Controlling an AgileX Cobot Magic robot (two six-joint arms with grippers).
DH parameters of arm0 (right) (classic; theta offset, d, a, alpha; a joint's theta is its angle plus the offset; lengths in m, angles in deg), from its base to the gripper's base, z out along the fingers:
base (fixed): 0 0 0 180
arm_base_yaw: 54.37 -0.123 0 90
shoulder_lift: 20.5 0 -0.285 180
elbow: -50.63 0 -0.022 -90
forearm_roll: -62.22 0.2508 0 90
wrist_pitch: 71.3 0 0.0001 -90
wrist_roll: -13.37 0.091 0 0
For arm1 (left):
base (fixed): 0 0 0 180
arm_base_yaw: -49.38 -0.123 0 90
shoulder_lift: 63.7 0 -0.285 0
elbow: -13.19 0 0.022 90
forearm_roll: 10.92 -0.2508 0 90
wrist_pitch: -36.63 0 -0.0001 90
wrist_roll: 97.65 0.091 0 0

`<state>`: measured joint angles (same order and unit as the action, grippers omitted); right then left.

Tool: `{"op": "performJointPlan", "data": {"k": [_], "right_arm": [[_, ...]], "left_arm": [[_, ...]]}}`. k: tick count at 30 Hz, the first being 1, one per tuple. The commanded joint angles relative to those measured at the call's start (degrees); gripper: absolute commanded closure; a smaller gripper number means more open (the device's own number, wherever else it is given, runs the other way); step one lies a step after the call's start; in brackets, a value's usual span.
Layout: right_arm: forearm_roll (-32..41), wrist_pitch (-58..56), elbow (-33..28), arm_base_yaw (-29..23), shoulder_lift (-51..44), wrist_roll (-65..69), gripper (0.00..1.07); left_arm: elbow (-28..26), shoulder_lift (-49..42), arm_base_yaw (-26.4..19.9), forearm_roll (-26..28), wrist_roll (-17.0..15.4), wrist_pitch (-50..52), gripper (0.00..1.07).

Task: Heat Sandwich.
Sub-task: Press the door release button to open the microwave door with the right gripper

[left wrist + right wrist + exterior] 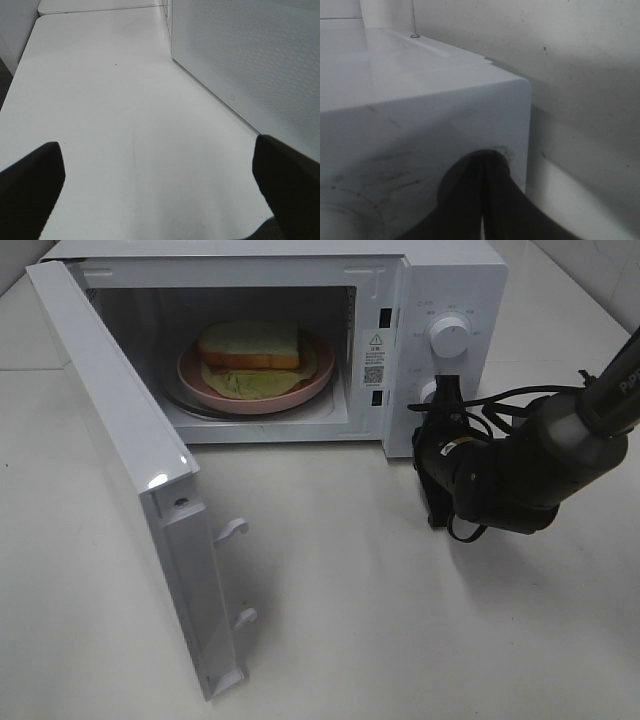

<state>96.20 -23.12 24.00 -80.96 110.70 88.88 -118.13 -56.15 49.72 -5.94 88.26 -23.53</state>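
Observation:
Inside the white microwave (440, 280), the sandwich (243, 381) lies on a round pink plate (200, 380): a flat yellowish-green piece with a slice of bread (250, 343) on top. The microwave door (130, 470) stands wide open to the left. My right gripper (444, 392) is shut, its tips at the lower knob of the control panel. In the right wrist view the shut right gripper (482, 162) touches the white panel. My left gripper (160, 185) is open over bare table with nothing between its fingers; the exterior high view does not show it.
The upper knob (451, 336) sits above my right gripper. The door's dotted outer face (250, 60) runs close beside my left gripper. The white table (400, 620) spreads in front of the microwave. My right arm (540, 460) and its cables reach in from the right.

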Motion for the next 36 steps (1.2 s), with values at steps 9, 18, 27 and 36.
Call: {"op": "performJointPlan", "data": {"k": [9, 18, 27, 36], "right_arm": [[-5.0, 6.6, 6.2, 2.3, -0.8, -1.3, 1.07], [-5.7, -2.8, 1.5, 1.7, -4.6, -1.4, 1.07], [-5.7, -12.0, -6.5, 1.7, -12.5, -6.1, 1.07], [-3.2, -23.1, -12.8, 1.7, -24.7, -18.6, 1.07]], "left_arm": [[0.2, -1.6, -0.2, 0.5, 0.0, 0.7, 0.09], [0.2, -1.6, -0.2, 0.5, 0.0, 0.7, 0.09], [0.2, -1.6, -0.2, 0.5, 0.0, 0.7, 0.09], [0.2, -1.6, -0.2, 0.5, 0.0, 0.7, 0.09]]}}
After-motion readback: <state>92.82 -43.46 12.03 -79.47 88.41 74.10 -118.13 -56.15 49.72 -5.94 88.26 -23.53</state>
